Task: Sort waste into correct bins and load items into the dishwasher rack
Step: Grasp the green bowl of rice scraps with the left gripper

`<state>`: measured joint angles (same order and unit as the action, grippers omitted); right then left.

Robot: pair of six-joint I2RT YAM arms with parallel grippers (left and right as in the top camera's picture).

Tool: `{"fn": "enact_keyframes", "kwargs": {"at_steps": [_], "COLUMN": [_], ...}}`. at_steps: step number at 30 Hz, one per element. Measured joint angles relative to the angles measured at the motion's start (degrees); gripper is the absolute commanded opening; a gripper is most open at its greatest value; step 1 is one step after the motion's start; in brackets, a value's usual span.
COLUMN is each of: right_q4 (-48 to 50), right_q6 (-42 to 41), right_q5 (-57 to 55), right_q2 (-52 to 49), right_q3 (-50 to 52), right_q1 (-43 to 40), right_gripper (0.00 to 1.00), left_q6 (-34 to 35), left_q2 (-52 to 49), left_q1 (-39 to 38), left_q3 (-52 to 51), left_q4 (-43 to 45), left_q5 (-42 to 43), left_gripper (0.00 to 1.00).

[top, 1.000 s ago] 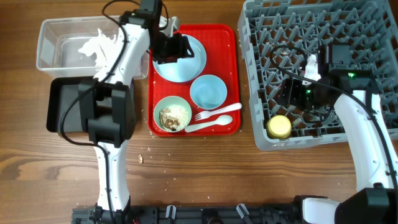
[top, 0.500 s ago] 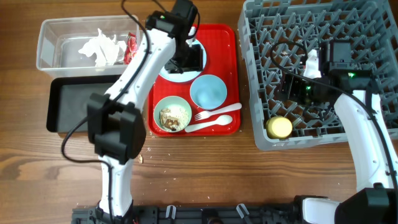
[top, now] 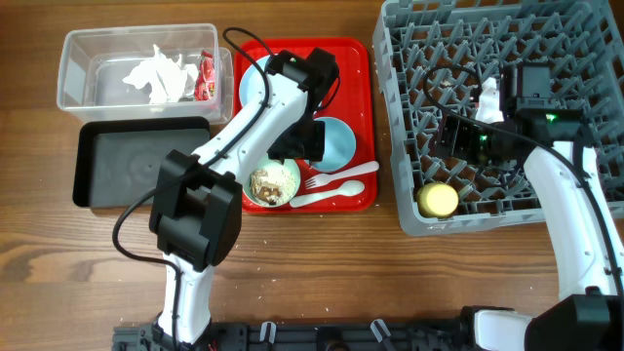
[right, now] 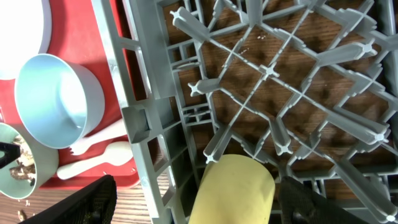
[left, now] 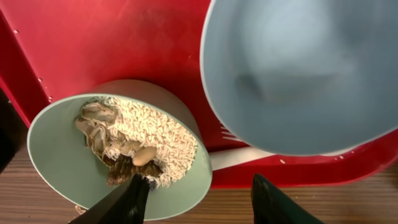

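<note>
The tissue paper (top: 156, 73) and the red wrapper (top: 205, 76) are already found in the clear tub (top: 68, 78), and the yellow cup (top: 438, 199) is laid in the dishwasher rack (top: 507, 39), so part of the work is judged done. The black tray (top: 127, 166) seems to hold nothing, though its dark floor is hard to read. Left on the red tray (top: 351, 68) are the plate (top: 252, 93), blue bowl (top: 339, 146), fork (top: 346, 174), spoon (top: 327, 195) and the mint bowl (left: 56, 162) with food scraps (left: 155, 134). The left gripper (left: 199, 186) is held above that bowl, fingers spread and empty. The right gripper (right: 205, 199) is opened wide above the rack, holding nothing.
</note>
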<state>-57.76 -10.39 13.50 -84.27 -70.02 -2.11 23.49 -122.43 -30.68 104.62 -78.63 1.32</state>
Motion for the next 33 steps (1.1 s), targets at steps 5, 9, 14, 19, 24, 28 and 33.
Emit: {"fn": "enact_keyframes", "kwargs": {"at_steps": [5, 9, 14, 19, 24, 28, 33], "right_q4": [0.0, 0.0, 0.0, 0.0, 0.0, 0.0, 0.02], "right_q6": [0.24, 0.24, 0.26, 0.24, 0.26, 0.26, 0.26], "right_q5": [0.0, 0.0, 0.0, 0.0, 0.0, 0.0, 0.0], "right_q2": [0.0, 0.0, 0.0, 0.0, 0.0, 0.0, 0.0], "right_q3": [0.0, 0.0, 0.0, 0.0, 0.0, 0.0, 0.0], "right_q1": [0.0, 0.0, 0.0, 0.0, 0.0, 0.0, 0.0], "right_gripper": [0.85, 0.85, 0.85, 0.85, 0.85, 0.85, 0.85], "left_q6": [0.02, 0.07, 3.52, 5.77, 6.43, 6.43, 5.25], "left_q2": [0.0, 0.0, 0.0, 0.0, 0.0, 0.09, 5.38], "left_q1": [-0.37, -2.56, -4.42, -4.42, -4.42, -4.42, -2.78], "left_q3": [-3.17, -4.35, -7.85, -10.99, -11.26, -11.26, -11.43], "left_q4": [2.36, 3.91, 5.55, 9.94, 9.88, 9.46, 9.7], "left_q5": [-0.04, -0.22, -2.47, -3.93, -4.57, -4.74, -4.13], "left_gripper": [0.53, 0.51, 0.44, 0.11, 0.04, 0.04, 0.04]}}
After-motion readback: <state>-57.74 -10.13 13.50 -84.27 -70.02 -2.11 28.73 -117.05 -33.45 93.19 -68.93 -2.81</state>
